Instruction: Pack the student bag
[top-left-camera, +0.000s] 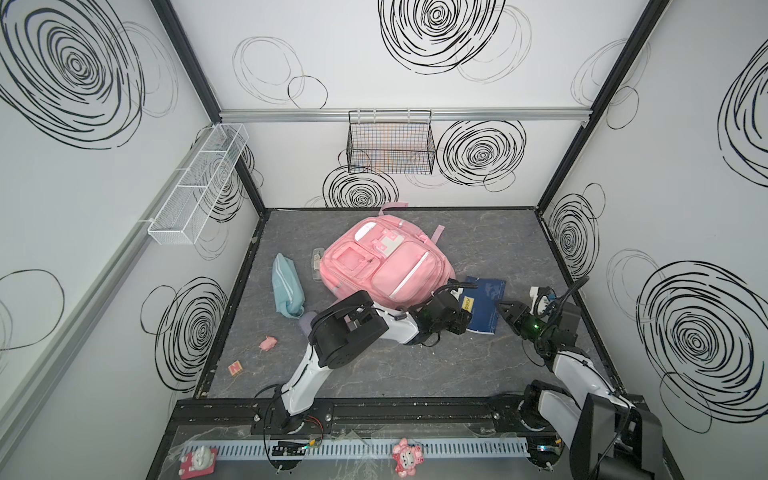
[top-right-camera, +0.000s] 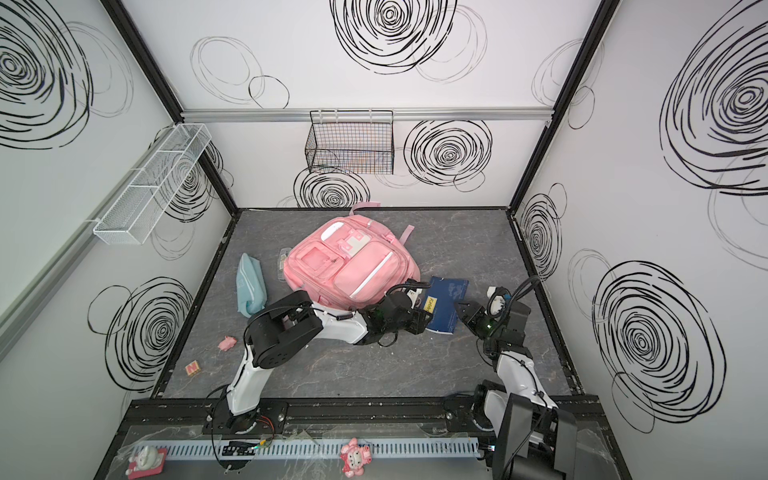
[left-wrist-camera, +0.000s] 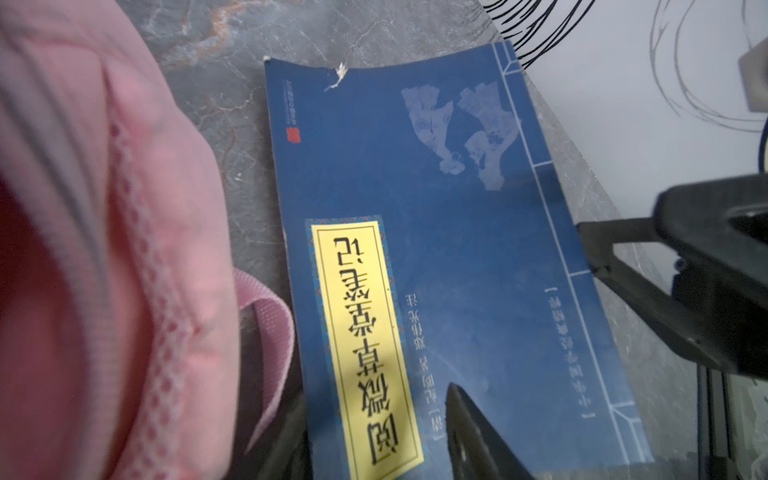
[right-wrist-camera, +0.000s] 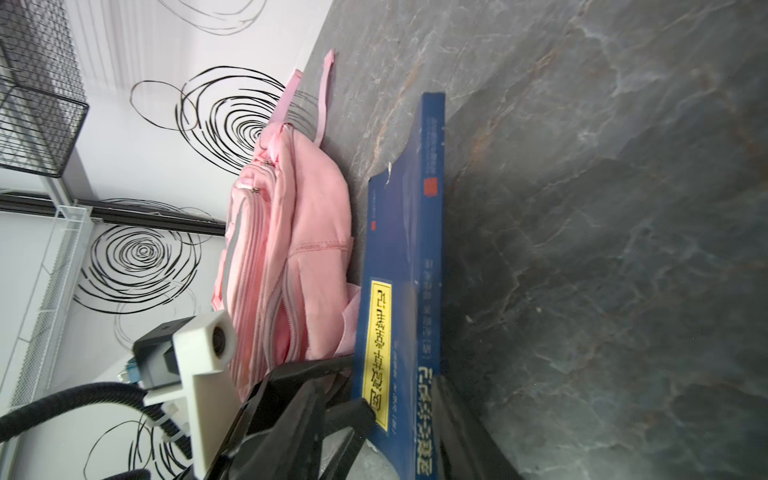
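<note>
The student bag (top-left-camera: 386, 262) (top-right-camera: 349, 266) is a pink backpack lying front-up in the middle of the table; it also shows in both wrist views (left-wrist-camera: 83, 249) (right-wrist-camera: 307, 232). Against its right side lies a blue book (top-left-camera: 486, 299) (top-right-camera: 446, 299) with a yellow title label. My left gripper (top-left-camera: 466, 319) (top-right-camera: 422, 322) (left-wrist-camera: 374, 415) reaches across to the book's near left corner and is open, with one finger over the cover and the other beside the book's edge. My right gripper (top-left-camera: 499, 306) (top-right-camera: 457, 307) (right-wrist-camera: 405, 399) is part open above the table by the book's near right edge (right-wrist-camera: 399, 232), not holding it.
A teal zip pouch (top-left-camera: 286, 286) and a clear case (top-left-camera: 317, 264) lie left of the bag. A small pink toy (top-left-camera: 268, 343) and a red block (top-left-camera: 235, 368) sit at the front left. A black wire basket (top-left-camera: 390, 145) and a white mesh basket (top-left-camera: 199, 183) hang on the walls.
</note>
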